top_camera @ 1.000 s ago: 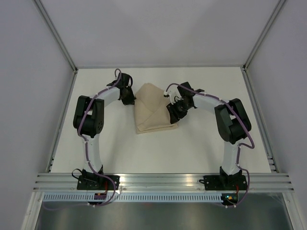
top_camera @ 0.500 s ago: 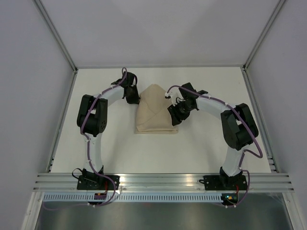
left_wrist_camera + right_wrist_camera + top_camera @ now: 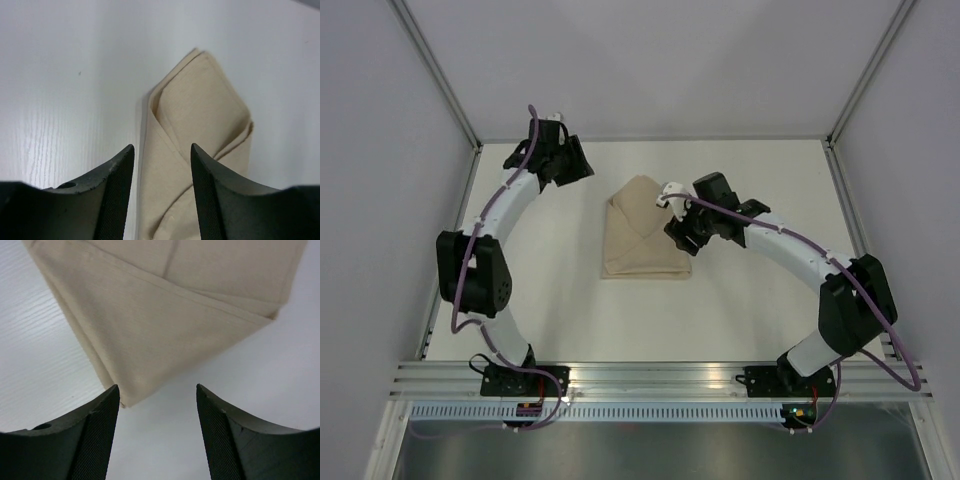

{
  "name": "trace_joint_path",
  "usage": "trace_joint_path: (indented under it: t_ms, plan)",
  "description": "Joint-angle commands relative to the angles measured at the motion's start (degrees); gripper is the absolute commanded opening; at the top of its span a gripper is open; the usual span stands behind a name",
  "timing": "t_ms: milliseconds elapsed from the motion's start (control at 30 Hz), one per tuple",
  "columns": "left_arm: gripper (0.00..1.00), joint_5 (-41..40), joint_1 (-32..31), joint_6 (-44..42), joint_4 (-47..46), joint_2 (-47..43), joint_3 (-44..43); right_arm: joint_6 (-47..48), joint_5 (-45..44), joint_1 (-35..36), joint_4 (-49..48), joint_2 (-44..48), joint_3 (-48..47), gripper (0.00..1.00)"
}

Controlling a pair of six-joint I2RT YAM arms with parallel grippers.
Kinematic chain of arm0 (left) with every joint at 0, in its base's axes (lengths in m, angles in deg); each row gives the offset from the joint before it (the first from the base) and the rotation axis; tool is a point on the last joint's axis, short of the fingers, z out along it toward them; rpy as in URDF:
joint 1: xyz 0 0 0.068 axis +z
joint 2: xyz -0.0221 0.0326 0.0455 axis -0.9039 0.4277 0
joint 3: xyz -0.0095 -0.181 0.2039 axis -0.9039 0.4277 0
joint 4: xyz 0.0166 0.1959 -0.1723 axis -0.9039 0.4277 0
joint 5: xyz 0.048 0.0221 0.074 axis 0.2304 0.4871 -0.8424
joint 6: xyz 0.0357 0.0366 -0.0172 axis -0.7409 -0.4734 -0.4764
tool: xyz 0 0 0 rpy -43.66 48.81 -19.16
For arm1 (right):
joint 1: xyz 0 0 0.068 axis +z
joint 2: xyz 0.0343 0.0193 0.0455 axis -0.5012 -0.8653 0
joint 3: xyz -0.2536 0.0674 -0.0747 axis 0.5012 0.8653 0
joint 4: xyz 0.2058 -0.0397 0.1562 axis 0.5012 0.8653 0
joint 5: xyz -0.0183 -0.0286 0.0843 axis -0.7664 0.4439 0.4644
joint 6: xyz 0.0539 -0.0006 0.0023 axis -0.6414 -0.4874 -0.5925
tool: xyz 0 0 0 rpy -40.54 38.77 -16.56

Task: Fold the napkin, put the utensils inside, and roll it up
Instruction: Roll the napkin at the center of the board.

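Observation:
The tan napkin lies folded on the white table, pointed at its far end and layered into overlapping flaps. My left gripper hangs open, up and to the left of the napkin, touching nothing. In the left wrist view the napkin shows beyond the spread left gripper. My right gripper is open at the napkin's right edge. From the right wrist, a napkin corner reaches just inside the empty right gripper. No utensils are in view.
The white table is bounded by grey side walls and a back wall. A metal rail runs along the near edge, where both arm bases sit.
The left gripper opened, let go of the napkin's left edge and rose well above the table. The right gripper opened wider. The napkin shifted slightly and stays folded.

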Motion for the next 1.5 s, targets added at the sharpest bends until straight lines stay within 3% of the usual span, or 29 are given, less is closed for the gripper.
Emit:
trace_joint_path:
  t_ms: [0, 233, 433, 1133, 1433, 1467]
  plan:
    - [0.55, 1.4, 0.1, -2.2, 1.6, -9.7, -2.2, 6.0, -7.2, 8.9, -6.5, 0.8, 4.5, 0.69]
    - [0.58, 2.6, 0.0, -2.2, 3.6, -23.0, -0.9, 10.1, -13.4, 18.7, -16.2, -5.1, 6.6, 0.69]
    - [0.60, 2.3, 0.0, -3.4, 5.6, -28.9, -0.7, 11.2, -14.5, 22.1, -18.8, -10.3, 6.1, 0.69]
    - [0.60, 5.5, 0.0, -6.2, 5.7, -32.0, 4.7, 14.1, -18.2, 22.6, -23.6, -16.2, 9.4, 0.60]
    - [0.62, 11.5, -0.2, -7.7, 0.8, -34.6, 9.8, 14.1, -13.5, 20.6, -19.6, -17.8, 8.9, 0.46]
    - [0.62, 12.1, -0.4, -8.1, 0.4, -35.0, 10.2, 14.2, -13.4, 20.3, -18.9, -18.0, 8.6, 0.40]
